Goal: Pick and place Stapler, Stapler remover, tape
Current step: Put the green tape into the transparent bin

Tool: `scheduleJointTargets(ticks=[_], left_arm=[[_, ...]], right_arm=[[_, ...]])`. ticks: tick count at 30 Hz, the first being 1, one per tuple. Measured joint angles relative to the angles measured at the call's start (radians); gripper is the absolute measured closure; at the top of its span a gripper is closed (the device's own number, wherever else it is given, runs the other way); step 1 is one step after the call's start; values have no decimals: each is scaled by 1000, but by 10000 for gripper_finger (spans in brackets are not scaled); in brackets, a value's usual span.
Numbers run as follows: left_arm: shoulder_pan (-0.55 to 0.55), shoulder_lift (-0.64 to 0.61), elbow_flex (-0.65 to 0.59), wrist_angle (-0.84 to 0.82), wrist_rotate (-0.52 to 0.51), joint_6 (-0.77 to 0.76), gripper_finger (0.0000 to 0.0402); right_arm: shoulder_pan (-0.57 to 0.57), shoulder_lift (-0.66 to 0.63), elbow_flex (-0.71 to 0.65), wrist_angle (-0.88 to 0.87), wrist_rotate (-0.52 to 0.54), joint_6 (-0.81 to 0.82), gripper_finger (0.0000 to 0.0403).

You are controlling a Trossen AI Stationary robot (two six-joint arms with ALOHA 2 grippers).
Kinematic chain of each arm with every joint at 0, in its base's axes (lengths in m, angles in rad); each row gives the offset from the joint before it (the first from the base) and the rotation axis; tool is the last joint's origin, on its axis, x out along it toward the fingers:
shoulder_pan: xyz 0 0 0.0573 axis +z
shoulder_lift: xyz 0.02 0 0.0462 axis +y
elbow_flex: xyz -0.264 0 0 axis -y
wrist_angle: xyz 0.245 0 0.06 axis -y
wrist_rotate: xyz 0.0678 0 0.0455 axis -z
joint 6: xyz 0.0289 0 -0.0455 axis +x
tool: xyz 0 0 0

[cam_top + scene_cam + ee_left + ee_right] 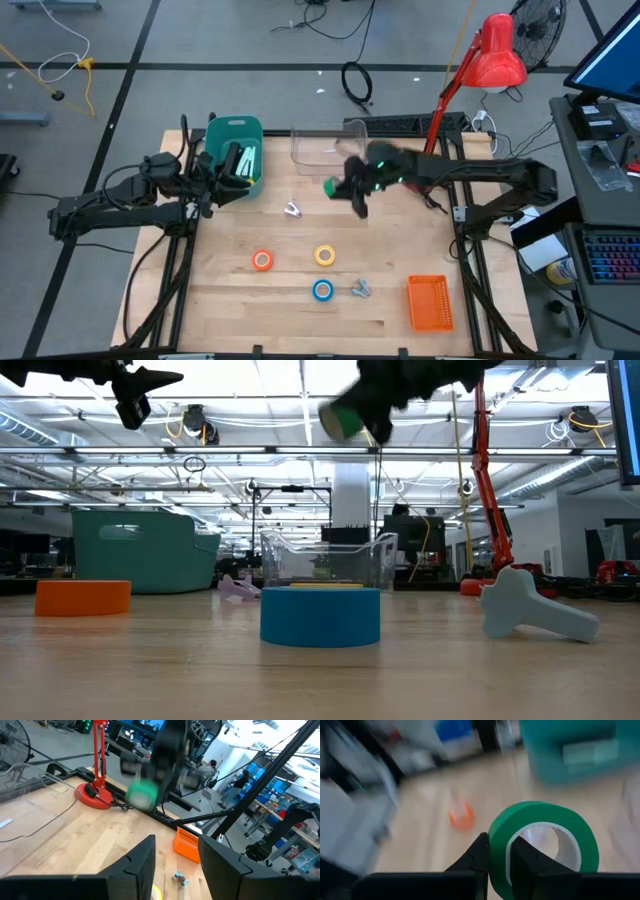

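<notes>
We have the right hand (499,857) clamped on the wall of the green tape (542,845), one finger inside the ring and one outside, which keeps the roll from slipping. It hangs lifted clear of the desk (300,300), just beside the clear bin (325,145), probably its destination. Well below the hand lie the orange tape (262,260), yellow tape (325,256) and blue tape (322,290). Our left hand (175,865) waits over the teal basket (236,130), fingers apart and empty.
</notes>
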State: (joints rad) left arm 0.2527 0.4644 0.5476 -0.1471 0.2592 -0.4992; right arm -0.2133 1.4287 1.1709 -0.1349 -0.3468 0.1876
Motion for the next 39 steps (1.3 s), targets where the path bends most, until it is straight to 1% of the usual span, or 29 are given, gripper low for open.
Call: scheduleJointTargets(ticks=[2,4,7,9,14,16,19,22,24,26,32,36,39], left_arm=[[0,0,0,0,0,0,252],[0,0,0,0,0,3,252],[0,0,0,0,0,4,252],[0,0,0,0,0,4,252],[0,0,0,0,0,4,252],[0,0,0,0,0,4,252],[0,0,0,0,0,4,252],[0,0,0,0,-12,3,252],[0,0,0,0,-25,3,252],[0,0,0,0,-34,2,252],[0,0,0,-10,-51,0,252],[0,0,0,-16,-51,-1,252],[0,0,0,-17,-52,-3,252]], right_arm=[[-29,-29,1,125,-57,40,370],[-53,-42,1,244,-92,74,370],[-79,-46,1,376,-95,101,370],[-93,-48,1,405,-26,75,370],[-124,-25,1,368,296,-73,370],[-134,-7,1,367,391,-110,370],[-144,29,1,380,475,-128,370],[-147,73,1,372,533,-124,370],[-148,104,17,347,562,-122,370],[-153,129,53,286,575,-122,370],[-198,251,240,30,578,-109,370],[-253,329,329,-98,496,-62,370],[-296,363,336,-190,447,-19,370]])
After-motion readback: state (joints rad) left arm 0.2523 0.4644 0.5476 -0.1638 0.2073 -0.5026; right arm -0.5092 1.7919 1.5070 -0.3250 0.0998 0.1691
